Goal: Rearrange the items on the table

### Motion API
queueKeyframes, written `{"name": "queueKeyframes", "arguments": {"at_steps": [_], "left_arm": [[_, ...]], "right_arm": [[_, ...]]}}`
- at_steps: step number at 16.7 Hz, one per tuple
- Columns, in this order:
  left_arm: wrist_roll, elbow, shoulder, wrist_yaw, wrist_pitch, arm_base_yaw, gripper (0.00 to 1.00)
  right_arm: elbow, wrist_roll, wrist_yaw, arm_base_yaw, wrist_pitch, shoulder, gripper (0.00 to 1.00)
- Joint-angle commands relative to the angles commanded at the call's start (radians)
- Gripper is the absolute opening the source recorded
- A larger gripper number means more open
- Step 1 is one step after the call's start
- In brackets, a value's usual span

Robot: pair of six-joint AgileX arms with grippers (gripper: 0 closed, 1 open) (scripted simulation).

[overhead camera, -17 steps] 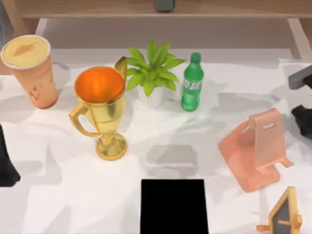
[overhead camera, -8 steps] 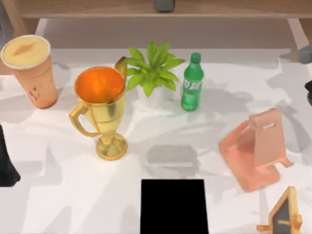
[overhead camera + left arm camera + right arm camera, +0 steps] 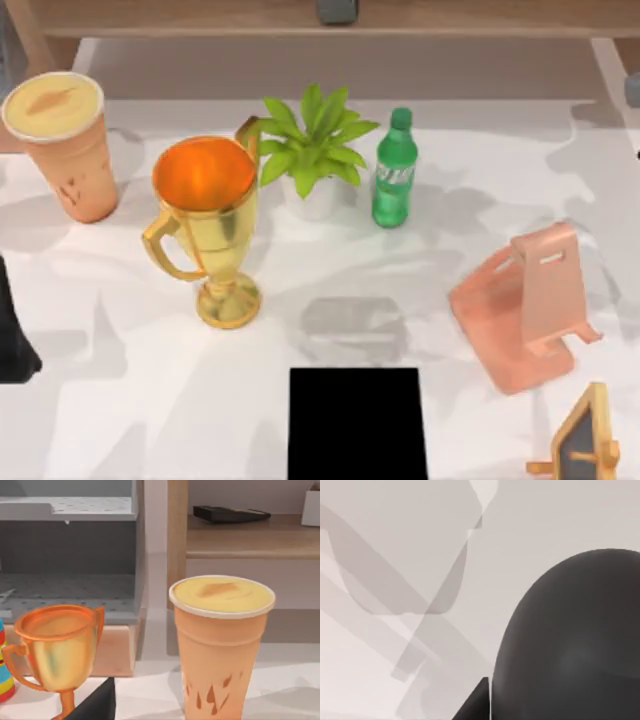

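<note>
The tall orange cup (image 3: 62,140) with its cream lid stands upright at the table's (image 3: 120,420) far left; in the left wrist view the cup (image 3: 222,645) is close ahead. My left gripper (image 3: 12,340) sits at the table's left edge, nearer than the cup and apart from it. A dark grey rounded body, which looks like the mouse (image 3: 570,640), is held in my right gripper above the white surface right in front of the right wrist camera. My right arm (image 3: 633,90) barely shows at the far right edge of the top view.
A gold trophy (image 3: 205,220), a potted plant (image 3: 315,150) and a green bottle (image 3: 395,170) stand across the middle. A pink stand (image 3: 525,305) is at the right, a black pad (image 3: 357,423) at the front centre, a small wooden easel (image 3: 585,445) at the front right. A wooden shelf (image 3: 300,18) runs behind.
My right arm has drawn away to the far right and nearly left the top view; its shadows on the table shifted with it. The left arm and all objects on the table stayed put.
</note>
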Motion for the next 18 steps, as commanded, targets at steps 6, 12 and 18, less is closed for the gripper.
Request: {"name": "queueKeyframes", "arguments": {"at_steps": [6,12,18], "left_arm": [[0.0,0.0,0.0,0.0,0.0,0.0,1.0],[0.0,0.0,0.0,0.0,0.0,0.0,1.0],[0.0,0.0,0.0,0.0,0.0,0.0,1.0]], "right_arm": [[0.054,-0.125,0.021,0.104,0.006,-0.082,0.0],[0.078,-0.457,0.045,0.346,0.042,-0.192,0.0],[-0.017,-0.954,0.031,0.642,0.107,-0.176,0.0]]}}
